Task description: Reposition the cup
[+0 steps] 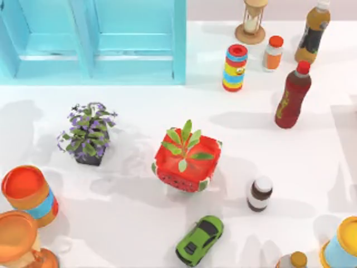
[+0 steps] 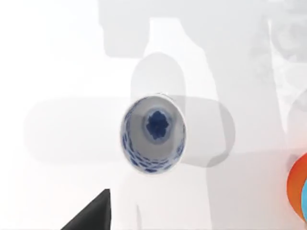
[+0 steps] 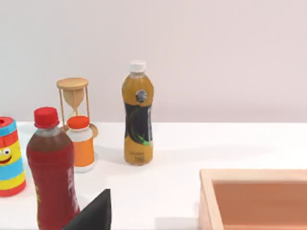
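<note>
Left wrist view: my left gripper [image 2: 88, 215] is hanging above the white table [image 2: 57, 57], and I am looking straight down into the cup [image 2: 153, 133], a blue-and-white porcelain piece standing upright on bare tabletop at the centre of the view, with an orange-and-blue container [image 2: 300, 191] sitting well apart from it. I cannot tell whether this gripper is spread or pressed together. Right wrist view: my right gripper [image 3: 93, 213] is facing the back wall, and its state I cannot tell either; a red bottle [image 3: 53, 167] is standing near it, an orange-capped jar [image 3: 81, 143], an hourglass [image 3: 74, 103] and a tall tea bottle [image 3: 138, 115] are standing farther off, and a wooden box [image 3: 259, 199] is lying beside them. Top view: a watermelon-patterned planter [image 1: 187, 162] is occupying the centre of the frame, a purple-flowered plant [image 1: 88, 134] is sitting to its left, and a green toy car [image 1: 199, 240] is resting at lower centre.
</note>
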`<act>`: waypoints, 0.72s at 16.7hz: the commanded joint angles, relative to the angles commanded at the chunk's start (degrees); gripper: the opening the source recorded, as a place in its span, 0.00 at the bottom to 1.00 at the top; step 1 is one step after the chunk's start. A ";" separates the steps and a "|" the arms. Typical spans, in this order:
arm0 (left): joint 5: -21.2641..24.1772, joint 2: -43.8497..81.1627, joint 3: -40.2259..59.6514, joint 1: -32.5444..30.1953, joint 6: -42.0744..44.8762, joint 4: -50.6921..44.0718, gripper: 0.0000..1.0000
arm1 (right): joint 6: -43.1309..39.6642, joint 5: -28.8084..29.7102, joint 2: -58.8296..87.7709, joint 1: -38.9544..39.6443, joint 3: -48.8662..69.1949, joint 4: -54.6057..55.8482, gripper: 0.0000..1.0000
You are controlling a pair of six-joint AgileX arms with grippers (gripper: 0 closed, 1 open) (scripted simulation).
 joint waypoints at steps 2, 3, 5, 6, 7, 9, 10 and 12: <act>0.01 5.35 4.34 0.62 0.64 -3.72 1.00 | 0.00 0.00 0.00 0.00 0.00 0.00 1.00; 0.02 8.33 6.64 0.97 0.98 -5.70 1.00 | 0.00 0.00 0.00 0.00 0.00 0.00 1.00; 0.02 14.00 10.89 1.64 1.58 -9.47 1.00 | 0.00 0.00 0.00 0.00 0.00 0.00 1.00; 0.02 16.36 12.73 1.95 1.82 -11.15 1.00 | 0.00 0.00 0.00 0.00 0.00 0.00 1.00; 0.04 18.08 14.14 2.22 1.95 -12.53 1.00 | 0.00 0.00 0.00 0.00 0.00 0.00 1.00; 0.10 20.22 16.00 2.67 2.12 -14.41 1.00 | 0.00 0.00 0.00 0.00 0.00 0.00 1.00; 0.10 20.25 16.02 2.68 2.12 -14.44 1.00 | 0.00 0.00 0.00 0.00 0.00 0.00 1.00; 0.10 20.25 16.02 2.68 2.12 -14.44 1.00 | 0.00 0.00 0.00 0.00 0.00 0.00 1.00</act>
